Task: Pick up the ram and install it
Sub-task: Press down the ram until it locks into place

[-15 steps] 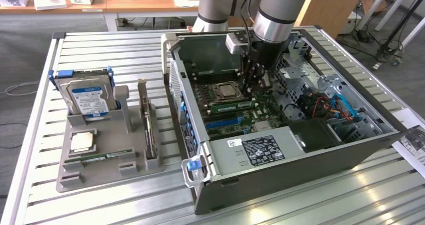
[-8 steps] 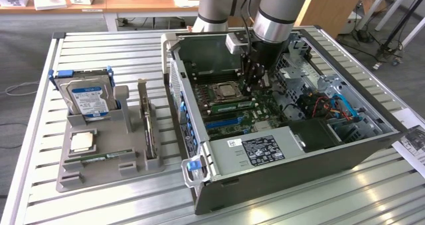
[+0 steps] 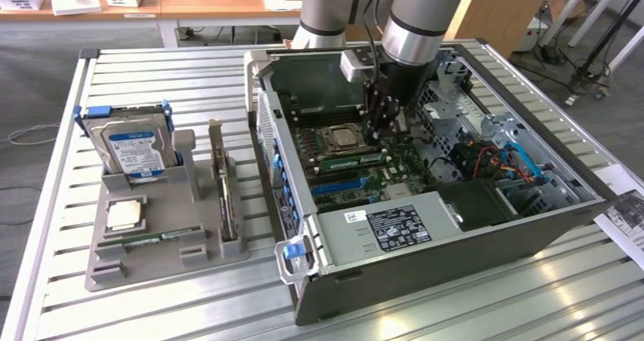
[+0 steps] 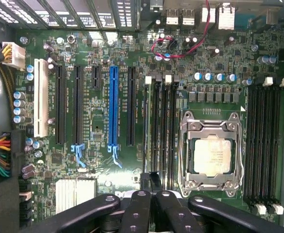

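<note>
A green ram stick (image 3: 354,162) sits in a memory slot just beside the silver processor (image 3: 342,139) inside the open computer case (image 3: 423,243). My gripper (image 3: 391,130) hangs from the arm over the far end of that stick. In the wrist view the black fingers (image 4: 137,208) are drawn together, and my gripper (image 4: 151,187) stands over the end of the memory slots (image 4: 159,126) next to the processor (image 4: 211,155). I cannot tell whether the tips touch the stick. A second green stick (image 3: 159,240) lies flat in the grey holder (image 3: 131,269).
The grey holder at the exterior view's left also carries a hard drive (image 3: 133,146), a loose processor chip (image 3: 125,215) and an upright grey card (image 3: 223,194). Cables (image 3: 493,160) and drive bays crowd the case's right side. The power supply (image 3: 397,224) fills its near end.
</note>
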Available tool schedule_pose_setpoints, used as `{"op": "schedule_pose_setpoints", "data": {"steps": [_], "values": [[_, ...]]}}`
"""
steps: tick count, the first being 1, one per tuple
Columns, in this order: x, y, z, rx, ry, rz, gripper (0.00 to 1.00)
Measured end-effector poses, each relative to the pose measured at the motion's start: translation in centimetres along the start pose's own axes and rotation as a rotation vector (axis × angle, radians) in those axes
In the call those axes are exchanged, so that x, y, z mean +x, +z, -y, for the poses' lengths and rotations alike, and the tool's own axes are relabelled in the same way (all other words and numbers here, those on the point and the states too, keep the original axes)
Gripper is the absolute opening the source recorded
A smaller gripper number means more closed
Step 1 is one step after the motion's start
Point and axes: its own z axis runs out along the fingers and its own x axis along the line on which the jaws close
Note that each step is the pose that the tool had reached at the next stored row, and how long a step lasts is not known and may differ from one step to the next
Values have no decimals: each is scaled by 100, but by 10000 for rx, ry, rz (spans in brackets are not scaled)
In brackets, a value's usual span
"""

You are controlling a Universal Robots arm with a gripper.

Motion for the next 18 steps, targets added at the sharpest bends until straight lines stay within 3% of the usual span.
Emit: {"op": "schedule_pose_setpoints", "data": {"steps": [18], "values": [[0,26,-409,0,13,0,11]]}}
